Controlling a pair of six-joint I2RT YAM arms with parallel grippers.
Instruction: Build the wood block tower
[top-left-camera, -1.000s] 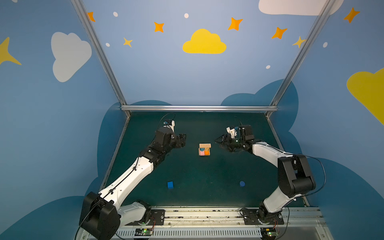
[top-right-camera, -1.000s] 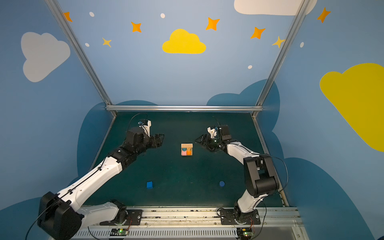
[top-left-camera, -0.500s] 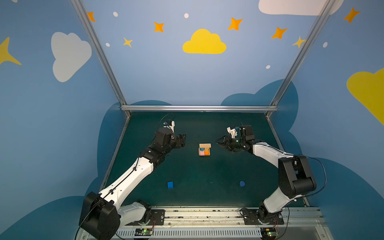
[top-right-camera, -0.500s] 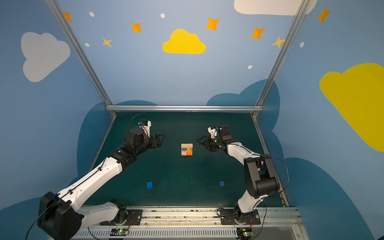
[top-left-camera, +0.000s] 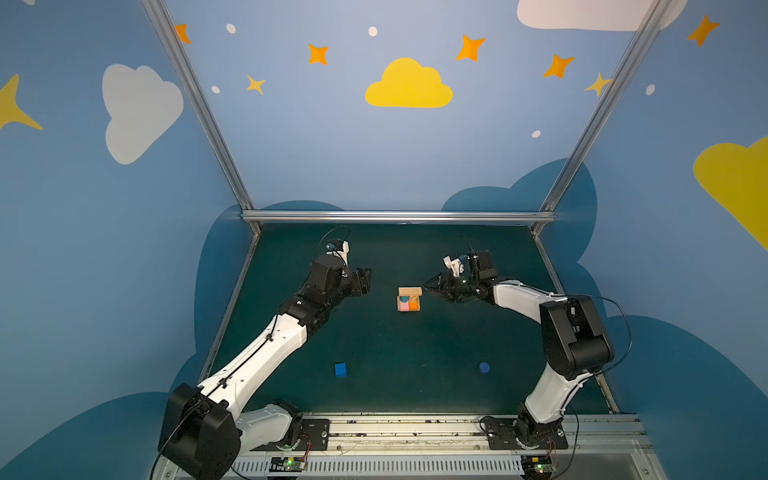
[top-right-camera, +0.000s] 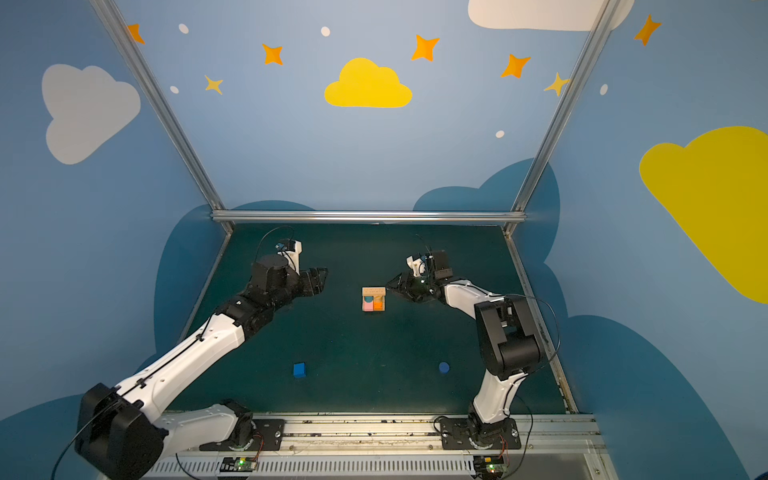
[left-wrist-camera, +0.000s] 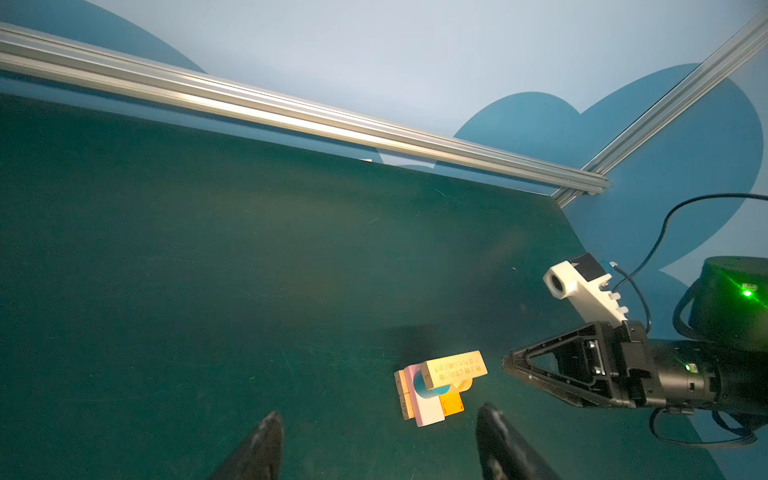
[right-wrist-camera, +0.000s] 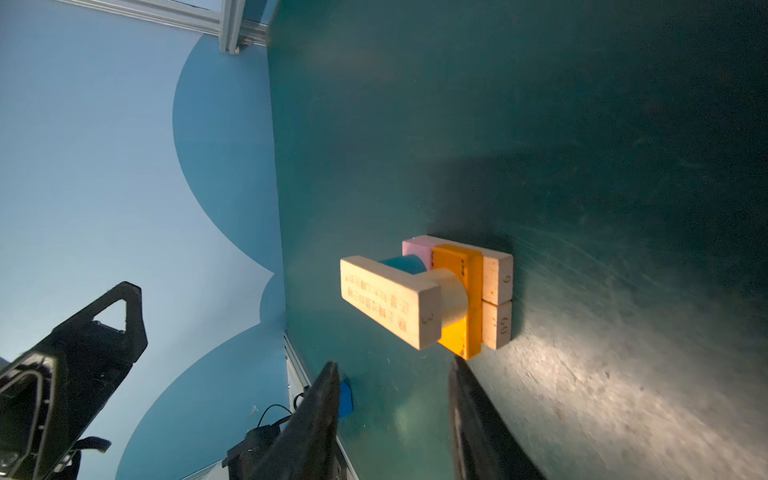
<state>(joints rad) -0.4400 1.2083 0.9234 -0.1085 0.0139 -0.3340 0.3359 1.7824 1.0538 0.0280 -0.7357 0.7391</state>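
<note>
The wood block tower (top-left-camera: 409, 298) (top-right-camera: 373, 298) stands mid-table. Two tan bars lie at its base, with a pink bar (left-wrist-camera: 428, 411) and an orange bar (right-wrist-camera: 457, 291) across them. A teal and a tan cylinder stand on those and carry a tan top bar (right-wrist-camera: 386, 299) (left-wrist-camera: 455, 368). A blue cube (top-left-camera: 340, 369) (top-right-camera: 299, 370) and a dark-blue cylinder (top-left-camera: 484, 367) (top-right-camera: 444, 368) lie loose near the front. My left gripper (top-left-camera: 365, 280) (left-wrist-camera: 380, 415) hovers open, well left of the tower. My right gripper (top-left-camera: 430, 286) (right-wrist-camera: 394, 365) sits just right of the tower, its jaws apart and empty.
An aluminium rail (top-left-camera: 399, 216) runs along the back edge of the green mat, with blue walls on three sides. In the right wrist view the blue cube (right-wrist-camera: 345, 399) peeks out behind one finger, and the left gripper (right-wrist-camera: 104, 332) shows beyond the tower.
The right gripper's jaws have narrowed beside the tower, with nothing between them. The left arm and the blocks have not visibly moved.
</note>
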